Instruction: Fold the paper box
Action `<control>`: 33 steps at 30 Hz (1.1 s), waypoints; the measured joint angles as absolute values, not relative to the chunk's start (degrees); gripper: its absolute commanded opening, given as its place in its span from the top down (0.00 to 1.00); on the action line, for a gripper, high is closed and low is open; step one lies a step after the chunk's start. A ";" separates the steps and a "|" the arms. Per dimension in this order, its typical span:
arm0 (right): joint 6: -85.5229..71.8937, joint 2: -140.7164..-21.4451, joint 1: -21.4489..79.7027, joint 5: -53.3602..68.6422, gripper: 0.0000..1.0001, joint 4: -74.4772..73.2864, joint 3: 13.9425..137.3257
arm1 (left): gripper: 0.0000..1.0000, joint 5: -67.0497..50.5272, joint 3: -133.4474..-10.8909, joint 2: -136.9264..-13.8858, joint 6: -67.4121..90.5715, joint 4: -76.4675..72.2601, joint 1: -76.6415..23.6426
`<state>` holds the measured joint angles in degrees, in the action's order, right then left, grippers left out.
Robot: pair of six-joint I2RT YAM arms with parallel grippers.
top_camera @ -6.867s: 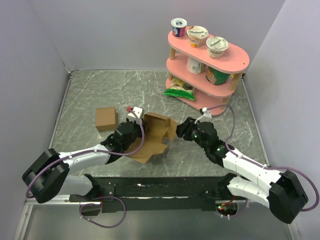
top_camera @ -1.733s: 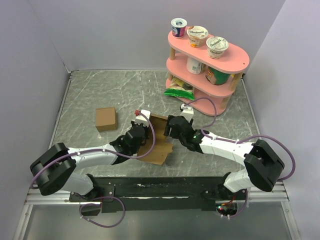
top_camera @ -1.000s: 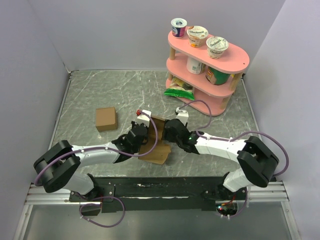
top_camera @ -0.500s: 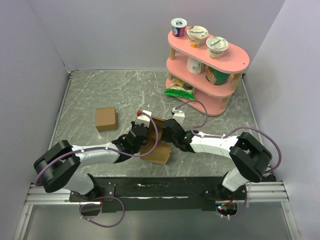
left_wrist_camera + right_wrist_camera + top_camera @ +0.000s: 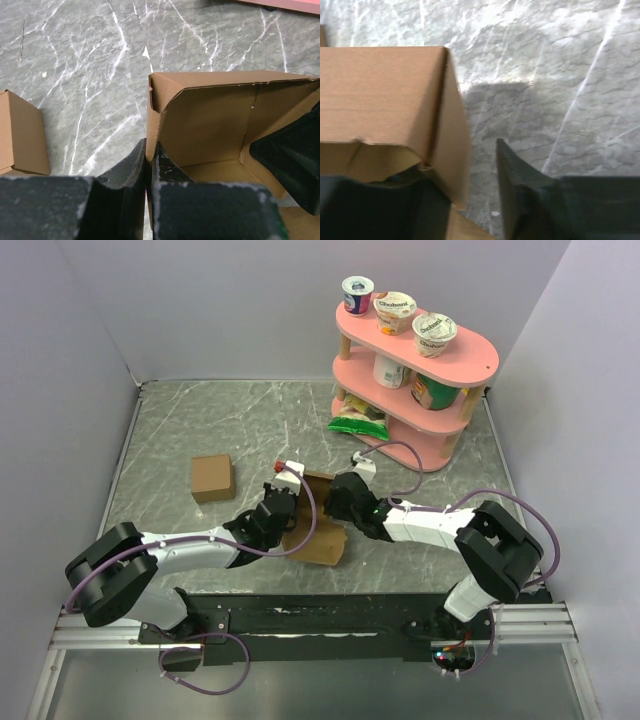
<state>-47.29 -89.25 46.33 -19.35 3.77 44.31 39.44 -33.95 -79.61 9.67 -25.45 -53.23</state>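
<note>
The grey marbled table (image 5: 180, 430) carries a pink shelf (image 5: 470, 365) at its far right corner. The paper box (image 5: 322, 540) stands partly folded, with walls raised, near the middle of the near edge. A small brown cube (image 5: 212, 477) sits apart from it, toward the left edge. The left hand (image 5: 149, 155) is clamped on one wall of the box. The right hand (image 5: 465, 170) has its fingers apart, one on each side of the opposite wall.
</note>
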 measured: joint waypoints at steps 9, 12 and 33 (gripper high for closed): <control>-47.31 -90.98 46.48 -19.29 1.00 -0.62 48.56 | 0.98 39.97 -33.95 -79.64 9.23 -26.22 -53.84; -47.75 -92.86 46.81 -20.49 1.00 -3.84 51.51 | 0.98 40.45 -33.45 -79.64 8.91 -26.76 -53.89; -54.85 -94.37 46.78 -18.41 1.00 -5.23 50.87 | 0.98 41.25 -32.03 -79.18 8.67 -26.63 -54.59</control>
<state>-54.85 -94.37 46.78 -18.41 -5.23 50.87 41.25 -32.03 -79.18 8.67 -26.63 -54.59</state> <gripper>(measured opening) 0.074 0.105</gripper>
